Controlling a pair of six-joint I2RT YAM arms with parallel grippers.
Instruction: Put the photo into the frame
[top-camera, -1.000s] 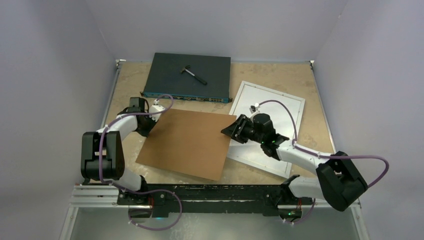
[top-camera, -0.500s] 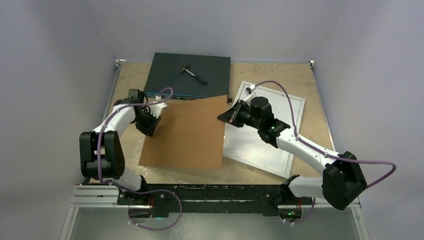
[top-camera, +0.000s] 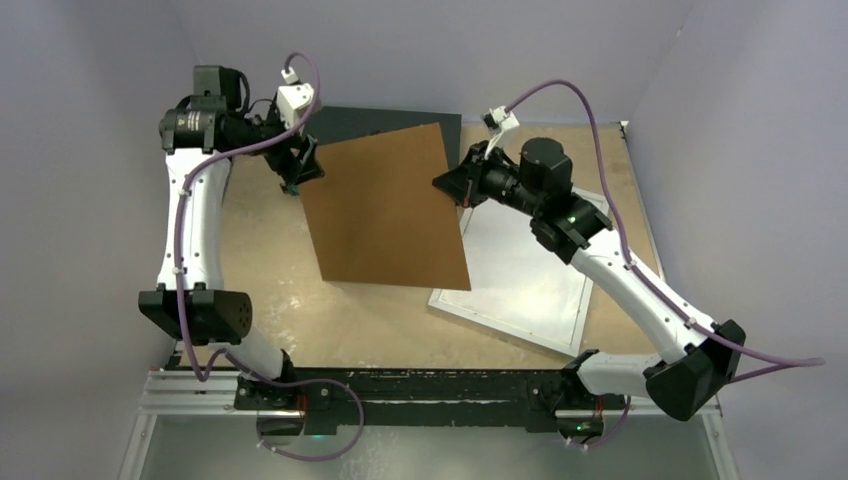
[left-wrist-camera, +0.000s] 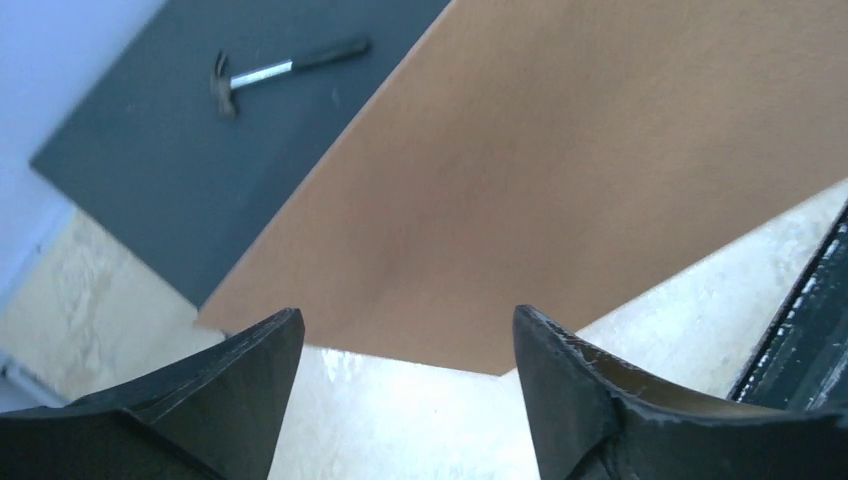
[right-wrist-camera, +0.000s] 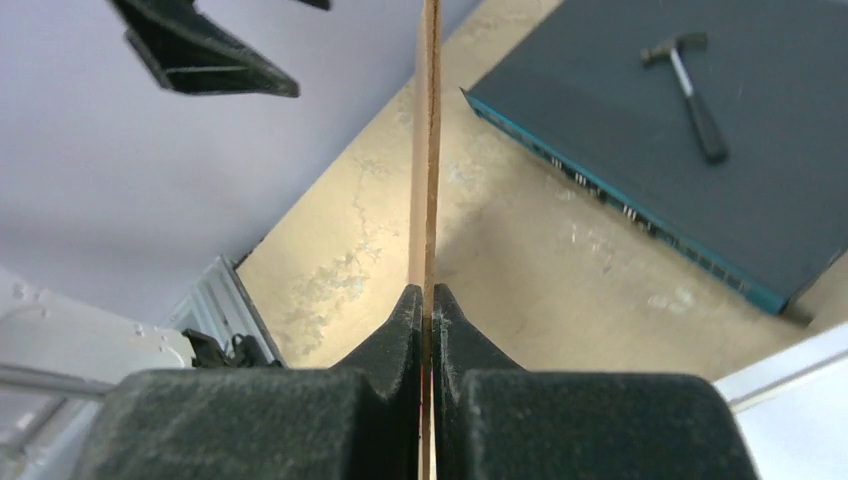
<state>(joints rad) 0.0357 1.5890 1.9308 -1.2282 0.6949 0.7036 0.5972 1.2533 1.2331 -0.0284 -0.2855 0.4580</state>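
Pinching the brown backing board (top-camera: 385, 210) at its right edge with the right pincer (right-wrist-camera: 427, 295), fingers pressed hard together on the thin sheet, enough to carry it on that one grip alone. Held up off the tabletop (top-camera: 260, 260) and tilted, far corner over the dark network switch (top-camera: 400, 117), lower right corner hanging over the left side of the frame (top-camera: 520, 300), presumably to lift the backing away and leave the frame free for loading. Just beside the board's left edge, the left pincer (left-wrist-camera: 405, 318) spread wide, nothing between its fingers and no contact with the sheet; placed there, at a guess, to steady or catch the board if needed. Lying flat on the tabletop to the right, beneath the right arm: the frame, thin white border all round, pale inside. No sign of the photo in any view, neither in the frame nor on the bare tabletop; perhaps on the hidden face of the board, cannot tell. On top of the switch: a small hammer (right-wrist-camera: 690, 85). Judged early in the task: backing raised, photo not yet laid in. Next, most likely, closing the left pincer on the board's left edge; best done slowly, given a wide thin sheet gripped at one edge only, prone to swinging and clipping the switch or the frame
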